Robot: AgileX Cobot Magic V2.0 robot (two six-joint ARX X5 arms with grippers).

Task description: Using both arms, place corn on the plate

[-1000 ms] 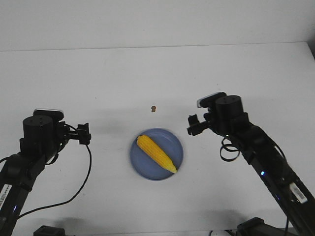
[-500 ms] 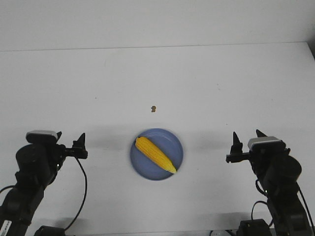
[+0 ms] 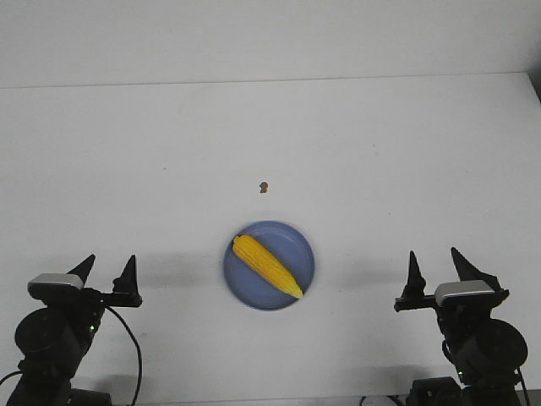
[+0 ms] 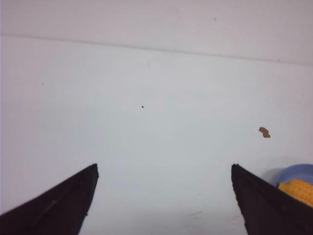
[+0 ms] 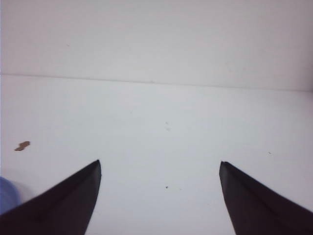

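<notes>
The yellow corn point(image 3: 267, 265) lies diagonally on the round blue plate point(image 3: 297, 245) at the front middle of the white table. My left gripper point(image 3: 108, 269) is open and empty at the front left, well apart from the plate. My right gripper point(image 3: 435, 262) is open and empty at the front right, also apart from it. In the left wrist view my gripper point(image 4: 164, 169) has its jaws wide apart, with the plate's rim point(image 4: 293, 172) and a bit of corn point(image 4: 299, 190) at the edge. In the right wrist view my gripper point(image 5: 160, 165) is open, and a sliver of plate point(image 5: 7, 193) shows.
A tiny brown speck point(image 3: 264, 186) lies on the table behind the plate; it also shows in the left wrist view point(image 4: 264, 132) and the right wrist view point(image 5: 22, 146). The table's far edge meets a pale wall.
Both arms have drawn back from beside the plate toward the table's front corners. The corn and plate have not moved.
</notes>
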